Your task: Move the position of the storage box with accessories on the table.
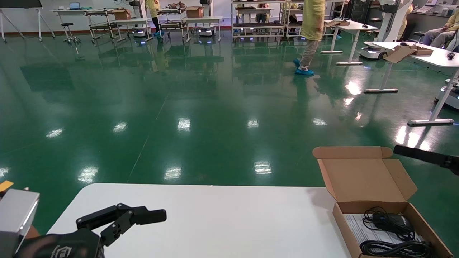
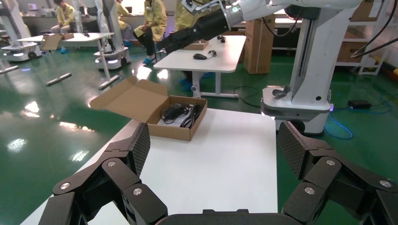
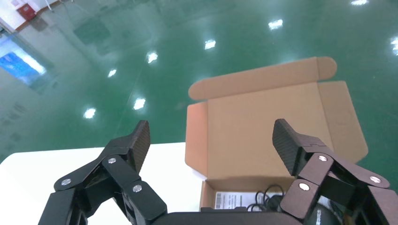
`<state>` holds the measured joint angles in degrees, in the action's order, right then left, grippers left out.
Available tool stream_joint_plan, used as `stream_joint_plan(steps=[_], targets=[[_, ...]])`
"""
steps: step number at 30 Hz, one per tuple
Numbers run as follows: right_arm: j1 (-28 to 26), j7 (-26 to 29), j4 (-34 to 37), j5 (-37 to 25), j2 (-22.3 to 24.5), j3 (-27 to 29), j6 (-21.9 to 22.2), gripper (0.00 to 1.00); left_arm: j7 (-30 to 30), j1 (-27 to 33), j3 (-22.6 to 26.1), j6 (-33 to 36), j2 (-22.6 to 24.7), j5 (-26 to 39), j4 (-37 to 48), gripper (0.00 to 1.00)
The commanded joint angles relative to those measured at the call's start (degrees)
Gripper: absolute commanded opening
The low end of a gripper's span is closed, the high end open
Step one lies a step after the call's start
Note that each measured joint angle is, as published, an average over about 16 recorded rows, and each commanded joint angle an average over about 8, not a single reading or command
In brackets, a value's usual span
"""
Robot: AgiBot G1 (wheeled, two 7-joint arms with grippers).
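The storage box (image 1: pixel 358 179) is brown cardboard and sits on the right end of the white table (image 1: pixel 233 222), lid standing open. Inside lie coiled black cables with an adapter (image 1: pixel 389 220) on a white printed sheet (image 1: pixel 358 229). My right gripper (image 3: pixel 213 140) is open and empty, hovering above the box (image 3: pixel 272 126), over the cables (image 3: pixel 270 199) and sheet (image 3: pixel 232 200). Only a black part of the right arm (image 1: pixel 426 158) shows in the head view. My left gripper (image 1: pixel 122 218) is open and empty over the table's left end, far from the box (image 2: pixel 176 130).
The tabletop (image 2: pixel 225 159) between my left gripper (image 2: pixel 216 147) and the box is bare. Green floor lies beyond the far edge. Other white tables (image 1: pixel 423 53), carts and a person in yellow (image 1: pixel 312 21) stand far off.
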<state>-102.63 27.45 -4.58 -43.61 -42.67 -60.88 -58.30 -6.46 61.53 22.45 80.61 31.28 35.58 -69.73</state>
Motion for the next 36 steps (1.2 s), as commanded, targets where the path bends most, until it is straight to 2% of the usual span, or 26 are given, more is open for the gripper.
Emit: stream_joint_plan(steps=[1,7,11,36], targets=[[-0.7,0.5,-0.4,0.9,0.7,0.6,-2.6,1.0,0.0,0.0,0.0,0.0,0.0,0.0,0.0,1.0],[0.1,0.1,-0.9,0.6,0.5,0.8,-1.8,1.0,0.0,0.0,0.0,0.0,0.0,0.0,0.0,1.0],[1.7,-0.6,-3.7,0.7,0.8,2.6,-2.9,1.0,0.0,0.0,0.0,0.0,0.0,0.0,0.0,1.0],[18.9,-7.6,-32.1,1.1,3.8,21.0,-13.6,1.0,0.0,0.0,0.0,0.0,0.0,0.0,0.0,1.0]])
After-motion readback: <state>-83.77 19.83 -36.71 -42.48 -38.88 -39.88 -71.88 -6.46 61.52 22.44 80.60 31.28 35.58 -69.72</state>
